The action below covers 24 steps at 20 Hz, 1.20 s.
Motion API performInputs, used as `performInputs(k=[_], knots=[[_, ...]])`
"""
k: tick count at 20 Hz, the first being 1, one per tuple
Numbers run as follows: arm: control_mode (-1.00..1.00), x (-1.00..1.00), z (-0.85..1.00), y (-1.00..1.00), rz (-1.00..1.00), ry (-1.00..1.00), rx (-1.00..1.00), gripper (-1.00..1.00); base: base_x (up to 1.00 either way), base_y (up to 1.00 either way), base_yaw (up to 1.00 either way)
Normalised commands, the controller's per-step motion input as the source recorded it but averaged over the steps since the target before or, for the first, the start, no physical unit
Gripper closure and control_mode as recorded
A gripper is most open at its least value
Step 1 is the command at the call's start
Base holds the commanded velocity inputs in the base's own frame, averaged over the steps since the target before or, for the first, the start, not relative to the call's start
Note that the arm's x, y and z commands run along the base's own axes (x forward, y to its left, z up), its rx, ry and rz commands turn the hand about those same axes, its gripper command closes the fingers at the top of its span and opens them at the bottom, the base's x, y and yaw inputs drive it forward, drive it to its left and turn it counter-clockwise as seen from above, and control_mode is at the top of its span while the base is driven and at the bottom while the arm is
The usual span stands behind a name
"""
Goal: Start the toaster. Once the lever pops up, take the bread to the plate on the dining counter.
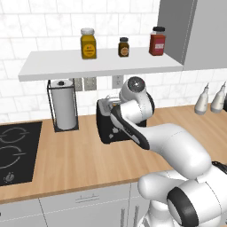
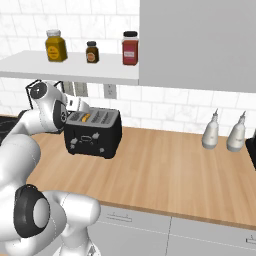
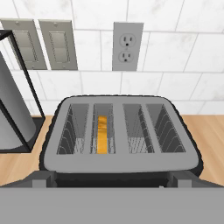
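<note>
The black toaster [image 2: 93, 134] stands on the narrow wooden counter against the tiled wall, and the arm covers most of it in the left base view [image 1: 106, 128]. One slice of bread [image 3: 102, 134] sits deep in the second slot from the left, only its orange-brown crust showing [image 2: 86, 118]. My gripper [image 3: 112, 181] hovers just above the toaster's near top edge, looking down into the slots. It is open, with its dark fingertips [image 3: 40, 179] wide apart and nothing between them. The plate and the dining counter are out of view.
A paper towel holder [image 1: 63, 104] stands just left of the toaster, with a black cooktop [image 1: 13, 150] beyond it. A shelf [image 1: 88, 64] with three jars hangs overhead. Two white bottles [image 2: 210, 131] stand at the right. A wall outlet [image 3: 127, 46] sits behind the toaster.
</note>
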Motion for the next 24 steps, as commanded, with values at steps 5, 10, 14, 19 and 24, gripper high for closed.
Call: performInputs(k=[5, 10, 14, 19, 24], knots=[[-1.00, 0.00, 0.00, 0.00, 0.00, 0.00, 0.00, -1.00, 0.00, 0.00, 0.00], [-1.00, 0.00, 0.00, 0.00, 0.00, 0.00, 0.00, -1.00, 0.00, 0.00, 0.00], [-1.00, 0.00, 0.00, 0.00, 0.00, 0.00, 0.00, -1.00, 0.00, 0.00, 0.00], [-1.00, 0.00, 0.00, 0.00, 0.00, 0.00, 0.00, -1.00, 0.00, 0.00, 0.00], [-1.00, 0.00, 0.00, 0.00, 0.00, 0.00, 0.00, -1.00, 0.00, 0.00, 0.00]])
